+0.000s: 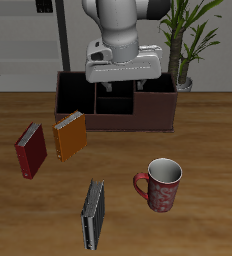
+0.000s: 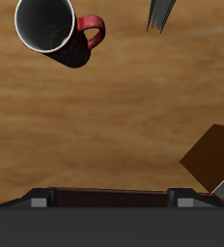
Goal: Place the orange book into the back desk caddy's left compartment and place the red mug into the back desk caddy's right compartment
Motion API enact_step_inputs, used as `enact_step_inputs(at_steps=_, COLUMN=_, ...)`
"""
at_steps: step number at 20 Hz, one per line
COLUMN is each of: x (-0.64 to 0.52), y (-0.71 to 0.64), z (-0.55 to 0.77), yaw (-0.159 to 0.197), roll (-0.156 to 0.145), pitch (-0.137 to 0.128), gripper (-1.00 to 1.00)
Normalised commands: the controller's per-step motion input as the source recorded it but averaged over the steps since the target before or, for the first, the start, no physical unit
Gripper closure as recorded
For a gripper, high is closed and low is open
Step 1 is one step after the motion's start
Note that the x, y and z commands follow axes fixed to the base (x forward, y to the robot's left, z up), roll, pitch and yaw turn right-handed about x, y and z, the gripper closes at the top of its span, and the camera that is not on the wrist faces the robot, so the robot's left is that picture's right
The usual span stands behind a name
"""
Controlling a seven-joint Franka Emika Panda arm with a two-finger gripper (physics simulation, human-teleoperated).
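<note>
The wooden table (image 1: 213, 140) is the biggest thing here, and everything sits on it. At the back stands the back desk caddy (image 1: 148, 112), a long dark brown box with walls inside it. Its left compartment (image 1: 72, 102) looks empty, as far as the pictures show. The robot arm hangs over the caddy, and the gripper (image 1: 116, 88) is just above the middle of the box. It holds nothing that can be seen. Its two fingers are apart, and the wrist view shows their dark bases far from each other.

Next come the books. The orange book (image 1: 69, 136) lies on the table just in front of the caddy, close to the left end part. A dark red book (image 1: 31, 151) lies right beside it. A grey-black book (image 1: 93, 214) lies nearer the table's front edge.

The red mug (image 1: 160, 185) stands upright on the table, well apart from the caddy, with its handle (image 2: 93, 31) sticking out to one side.

So neither job looks done yet. The book is not in its part of the box, and the mug is not in the other end part. Both things are left to pick up and put in
</note>
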Motion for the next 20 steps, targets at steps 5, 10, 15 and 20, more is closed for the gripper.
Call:
enact_step_inputs(at_steps=5, x=0.06, y=-0.05, z=0.05, yaw=-0.005, roll=0.035, pitch=0.005, gripper=-1.0)
enact_step_inputs(at_steps=10, x=0.07, y=-0.31, z=0.03, yaw=-0.01, roll=0.002, pitch=-0.022, gripper=-1.0)
enact_step_inputs(at_steps=15, x=-0.1, y=-0.55, z=-0.05, yaw=-0.071, roll=0.032, pitch=-0.036, gripper=-1.0)
enact_step_inputs(at_steps=20, x=-0.12, y=-0.6, z=-0.12, yaw=-0.036, roll=-0.048, pitch=-0.005, gripper=-1.0)
